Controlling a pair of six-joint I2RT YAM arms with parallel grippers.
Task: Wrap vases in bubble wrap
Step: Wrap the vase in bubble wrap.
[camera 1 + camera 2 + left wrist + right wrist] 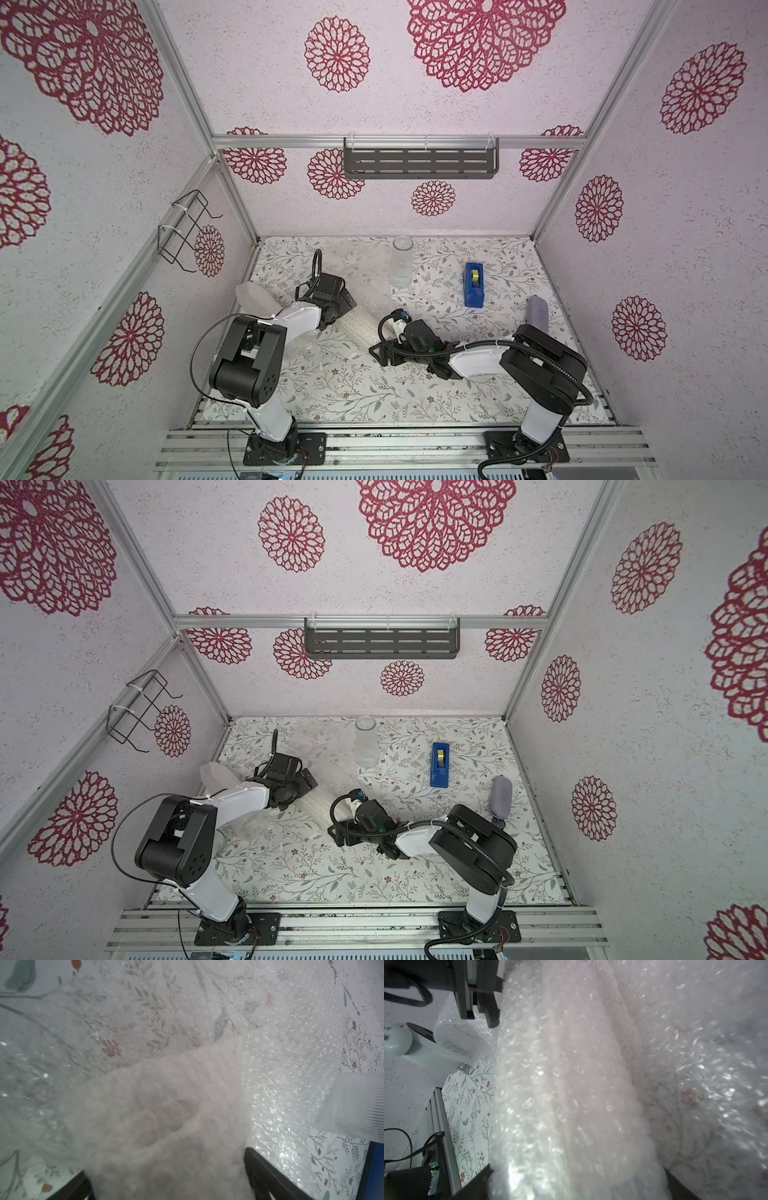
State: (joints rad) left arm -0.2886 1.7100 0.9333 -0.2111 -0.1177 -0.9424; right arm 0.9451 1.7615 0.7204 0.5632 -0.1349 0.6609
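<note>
Top views: translucent bubble-wrap roll (363, 328) mid floral bench (353, 395), near half mostly open. Left fingers (270, 1178) spread astride roll; right fingers (475, 1182) astride too, squeeze impossible to tell; contents hidden.

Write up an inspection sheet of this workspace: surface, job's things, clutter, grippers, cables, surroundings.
surface: floral table; a loose bubble wrap sheet lies flat at the back.
job's things: glass vase upright and bare; wrapped roll lying between the arms; another wrapped bundle by the left wall.
clutter: blue tape dispenser; grey-purple case lying on the right.
grippers: left gripper open, astride the roll; right gripper astride its other end, grip unclear.
cables: black cables loop along both arms; none seen snagged.
surroundings: grey shelf on the back wall; wire rack on the left wall.
</note>
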